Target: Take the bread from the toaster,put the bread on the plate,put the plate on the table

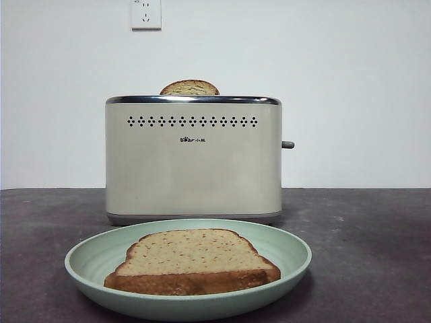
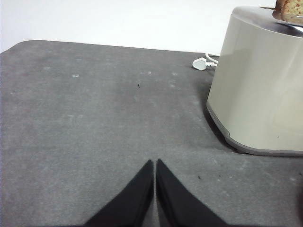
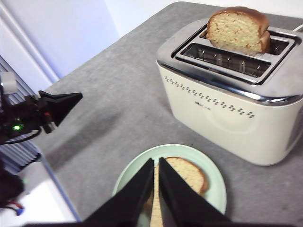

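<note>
The bread (image 1: 193, 260) is seen lying flat inside the plate (image 1: 91, 256), crust edge toward the front camera. The plate is set on the bench (image 1: 367, 249), just in front of the toaster (image 1: 193, 161) and not touching it. A second slice (image 1: 190, 87) is held upright in the toaster's rear slot (only its domed top is shown in the front view); the nearer slot is shown empty in the right wrist view.

Right claw (image 3: 156, 163): jaws pressed together, nothing held, positioned high, back from the plate and off to its right. Left claw (image 2: 155, 163): jaws together, nothing held, low over bare bench beside the toaster's end wall.

Other items: a wall socket (image 1: 146, 14) is mounted above and behind the toaster; a white plug (image 2: 200, 63) w/ cord is laid on the bench behind the toaster. No obstruction is seen betw. plate and either claw.
</note>
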Action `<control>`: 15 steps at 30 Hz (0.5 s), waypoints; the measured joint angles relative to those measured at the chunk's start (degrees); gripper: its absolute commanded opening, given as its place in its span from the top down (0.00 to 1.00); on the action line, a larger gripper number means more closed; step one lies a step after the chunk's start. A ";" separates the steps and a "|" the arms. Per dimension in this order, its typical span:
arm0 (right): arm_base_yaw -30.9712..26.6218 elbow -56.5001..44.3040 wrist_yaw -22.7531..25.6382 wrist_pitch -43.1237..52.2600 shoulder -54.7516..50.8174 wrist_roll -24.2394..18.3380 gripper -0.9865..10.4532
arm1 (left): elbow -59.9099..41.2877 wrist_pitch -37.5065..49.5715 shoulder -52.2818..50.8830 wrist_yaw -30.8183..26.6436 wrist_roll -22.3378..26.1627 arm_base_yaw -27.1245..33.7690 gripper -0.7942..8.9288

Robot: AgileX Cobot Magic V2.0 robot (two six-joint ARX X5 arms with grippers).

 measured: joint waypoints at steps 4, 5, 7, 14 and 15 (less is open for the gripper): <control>-3.82 -0.02 4.20 0.31 -1.88 -3.74 0.91 | 0.00 0.02 0.00 -0.02 0.00 0.00 0.91; -5.75 -0.02 4.59 0.85 -2.49 -4.94 0.91 | -0.02 0.02 0.00 -0.02 -0.02 0.00 0.91; -9.73 -0.09 3.56 2.14 -3.54 -6.99 0.91 | -0.02 0.02 0.00 0.00 0.00 0.00 0.91; -27.02 -8.85 -3.67 12.44 -9.70 -11.08 0.91 | 0.00 0.02 0.00 0.00 -0.02 0.00 0.91; -29.29 -10.95 -3.54 14.21 -11.15 -11.41 0.91 | -0.02 0.02 0.00 0.00 -0.02 0.00 0.91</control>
